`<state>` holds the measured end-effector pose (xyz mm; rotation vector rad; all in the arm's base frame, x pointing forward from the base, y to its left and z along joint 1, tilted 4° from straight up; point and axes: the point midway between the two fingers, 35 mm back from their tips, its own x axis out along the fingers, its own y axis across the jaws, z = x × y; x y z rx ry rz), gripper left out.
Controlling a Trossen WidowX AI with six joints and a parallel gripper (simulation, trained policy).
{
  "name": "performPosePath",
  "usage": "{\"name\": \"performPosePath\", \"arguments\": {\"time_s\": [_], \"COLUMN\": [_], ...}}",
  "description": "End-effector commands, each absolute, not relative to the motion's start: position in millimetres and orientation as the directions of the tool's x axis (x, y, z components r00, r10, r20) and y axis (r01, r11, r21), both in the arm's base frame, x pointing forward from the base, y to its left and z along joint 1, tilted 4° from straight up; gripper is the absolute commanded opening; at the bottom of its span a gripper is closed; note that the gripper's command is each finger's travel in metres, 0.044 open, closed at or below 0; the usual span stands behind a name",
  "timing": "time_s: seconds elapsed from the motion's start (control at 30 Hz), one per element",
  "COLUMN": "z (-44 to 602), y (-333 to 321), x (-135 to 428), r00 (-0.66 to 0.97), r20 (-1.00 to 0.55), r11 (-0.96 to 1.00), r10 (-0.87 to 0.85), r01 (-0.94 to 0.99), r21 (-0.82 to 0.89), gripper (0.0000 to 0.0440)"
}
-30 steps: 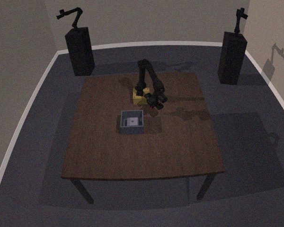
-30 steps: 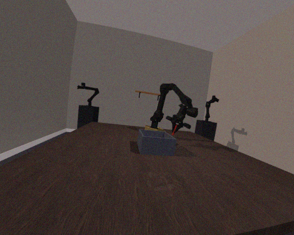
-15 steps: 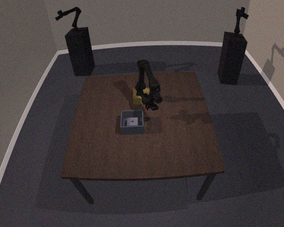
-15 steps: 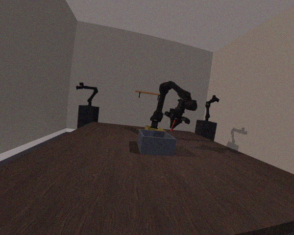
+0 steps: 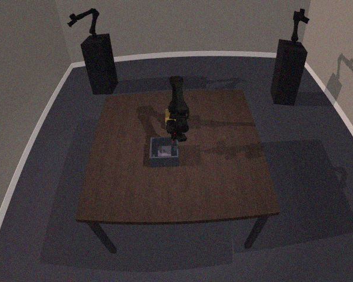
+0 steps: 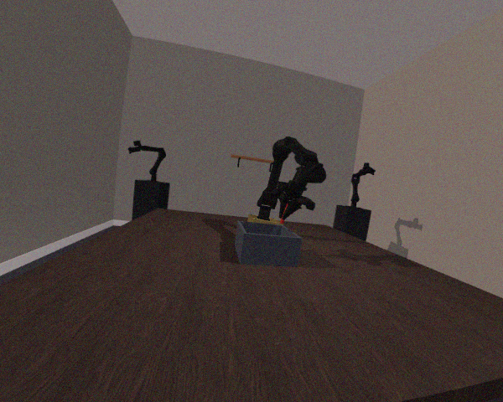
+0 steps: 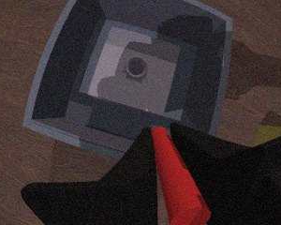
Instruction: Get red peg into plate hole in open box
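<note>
One six-joint black robot arm (image 5: pixel 177 97) (image 6: pixel 288 149), standing at the far side of a brown wood-grain table (image 5: pixel 176 188) (image 6: pixel 225 324), bent over toward a box. One parallel-jaw gripper (image 5: pixel 176 137) (image 6: pixel 282 216) (image 7: pixel 160 131), angled downward, its two dark fingers pinching a red peg.

One red peg (image 5: pixel 173 140) (image 6: pixel 282 221) (image 7: pixel 178 175), slim and straight-sided, tilted; held between the fingertips, above the table and near the box's rim, out of the hole.

One open-topped blue-grey box (image 5: pixel 164 161) (image 6: pixel 269 249) (image 7: pixel 47 75), four-walled, resting on the table. One pale square plate (image 5: pixel 160 153) (image 7: pixel 152 91) at the bottom of the box, partly shaded; one round hole (image 7: pixel 136 67) in it, dark inside and ringed, with nothing standing in it.

One yellow block (image 5: pixel 167 114) (image 6: pixel 254 218) (image 7: pixel 272 135), by the arm's foot, partly hidden behind the arm in the top view.

Two further black arms, each on a dark pedestal beyond the table: a left-of-picture arm (image 5: pixel 94 21) (image 6: pixel 158 160) and a right-of-picture arm (image 5: pixel 295 29) (image 6: pixel 355 188). One orange wall shelf (image 6: pixel 249 158), narrow, on dark brackets, seen in the exterior view only.
</note>
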<state>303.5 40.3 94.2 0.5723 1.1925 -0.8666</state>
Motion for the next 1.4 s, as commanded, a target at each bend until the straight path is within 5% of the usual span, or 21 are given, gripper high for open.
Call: {"name": "performPosePath", "arguments": {"time_s": [0.0, 0.57, 0.77, 0.9, 1.27, 1.37], "z": [93, 53, 33, 34, 48, 56], "y": [29, -15, -19, -25, -25, -20], "x": [314, 347, 350, 359, 397, 412], "r00": [0.128, 0.1, 0.063, 0.074, 0.075, 0.107], "r20": [-0.953, -0.972, -0.983, -0.984, -0.994, -0.994], "r11": [0.564, 0.631, 0.651, 0.682, 0.679, 0.679], "r10": [-0.276, -0.211, -0.174, -0.163, -0.073, -0.038], "r01": [0.824, 0.774, 0.756, 0.729, 0.734, 0.732], "r21": [-0.053, -0.057, -0.067, -0.058, 0.006, 0.053], "gripper": [0.0, 0.0011, 0.0144, 0.0157, 0.0435, 0.044]}}
